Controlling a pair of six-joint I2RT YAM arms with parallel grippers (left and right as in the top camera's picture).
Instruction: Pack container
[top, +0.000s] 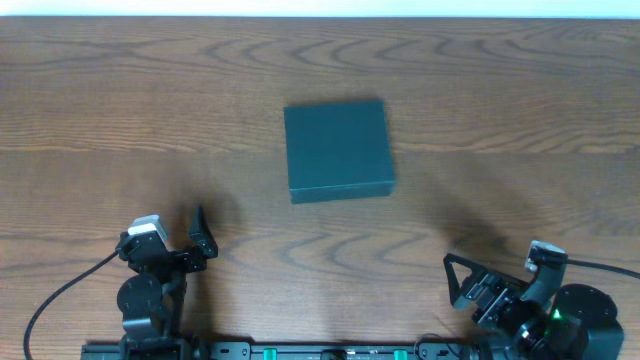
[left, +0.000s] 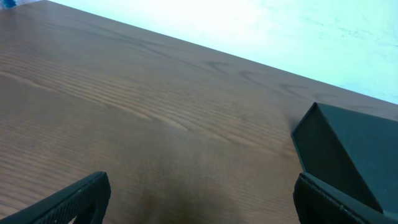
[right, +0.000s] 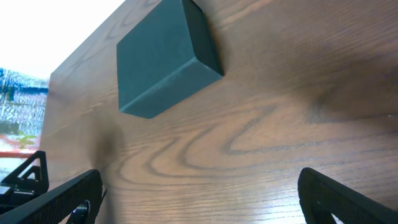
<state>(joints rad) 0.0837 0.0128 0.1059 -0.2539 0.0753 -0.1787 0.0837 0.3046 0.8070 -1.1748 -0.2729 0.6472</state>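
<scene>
The container is a dark teal square box with its lid shut, lying on the wooden table near the middle. It shows at the right edge of the left wrist view and at the upper left of the right wrist view. My left gripper is open and empty at the front left, well short of the box; its fingers frame bare wood in the left wrist view. My right gripper is open and empty at the front right, fingers wide apart in the right wrist view.
The wooden table runs to a pale far edge. Black cables trail from the grippers' wrists out toward the left and right sides. No snack packs are in view.
</scene>
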